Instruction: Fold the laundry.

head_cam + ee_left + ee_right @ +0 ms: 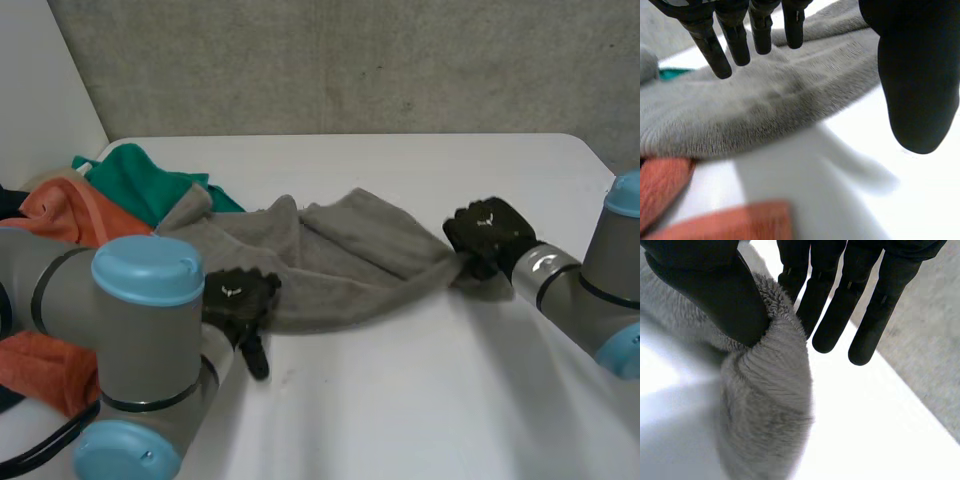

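Left hand (238, 295) at grey towel (340, 262) edge

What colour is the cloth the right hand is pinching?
Plain grey; the cloth shows best in the right wrist view.

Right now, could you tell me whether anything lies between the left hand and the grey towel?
Nothing visible does. The left hand is right at the near edge of the towel, fingers straight; the orange cloth lies beside it, not between.

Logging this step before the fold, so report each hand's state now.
Left hand: open, fingers straight above the grey towel.
Right hand: shut on the grey towel, pinching its end.
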You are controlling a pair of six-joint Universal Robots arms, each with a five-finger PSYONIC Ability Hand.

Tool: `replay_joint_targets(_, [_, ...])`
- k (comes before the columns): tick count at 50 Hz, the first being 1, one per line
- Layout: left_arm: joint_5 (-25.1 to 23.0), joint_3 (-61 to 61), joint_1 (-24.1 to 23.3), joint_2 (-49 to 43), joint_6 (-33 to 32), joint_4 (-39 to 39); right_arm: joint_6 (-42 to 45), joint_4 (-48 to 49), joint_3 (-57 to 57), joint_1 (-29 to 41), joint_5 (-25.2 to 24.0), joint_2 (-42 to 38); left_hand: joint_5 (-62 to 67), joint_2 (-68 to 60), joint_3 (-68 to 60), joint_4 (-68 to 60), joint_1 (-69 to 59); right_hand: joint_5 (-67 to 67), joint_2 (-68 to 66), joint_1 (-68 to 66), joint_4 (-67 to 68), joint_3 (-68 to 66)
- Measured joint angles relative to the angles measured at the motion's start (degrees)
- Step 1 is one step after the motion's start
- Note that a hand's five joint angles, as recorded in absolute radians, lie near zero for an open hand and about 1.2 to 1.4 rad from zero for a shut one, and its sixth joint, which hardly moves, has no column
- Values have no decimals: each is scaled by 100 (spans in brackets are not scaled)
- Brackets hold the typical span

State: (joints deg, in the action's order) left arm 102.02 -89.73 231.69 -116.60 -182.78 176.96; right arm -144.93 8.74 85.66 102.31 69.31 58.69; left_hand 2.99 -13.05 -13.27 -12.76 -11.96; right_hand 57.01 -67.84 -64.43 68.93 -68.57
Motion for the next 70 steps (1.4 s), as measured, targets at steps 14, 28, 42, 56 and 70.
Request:
replay_joint_targets(14, [-896,1372,1230,446,-545,-1047,-75,81,498,-76,-52,495,17,39,53,29,-61,-6,0,0,0,0])
replay_joint_targets(28, [-2015,4091,1897,-1800,-2336,-1541,30,309,860,25,-67,593,1141,-1092,-1079,-1145,-1207,-6,0,0,0,0])
replay_joint_targets(42, [-2036,5264,1979,-3097,-3378,-1745,44,339,897,-24,-65,451,1105,-1078,-1065,-1118,-1190,-6,0,0,0,0])
replay_joint_targets(56, [-2072,5339,2120,-3487,-3655,-1554,61,411,832,-53,-51,322,3256,-3518,-3366,-3436,-3667,-6,0,0,0,0])
replay_joint_targets(70, [-1583,4678,1922,-2343,-3461,-1165,134,118,380,-219,86,599,5091,-5530,-5369,-5621,-5208,0,0,0,0,0])
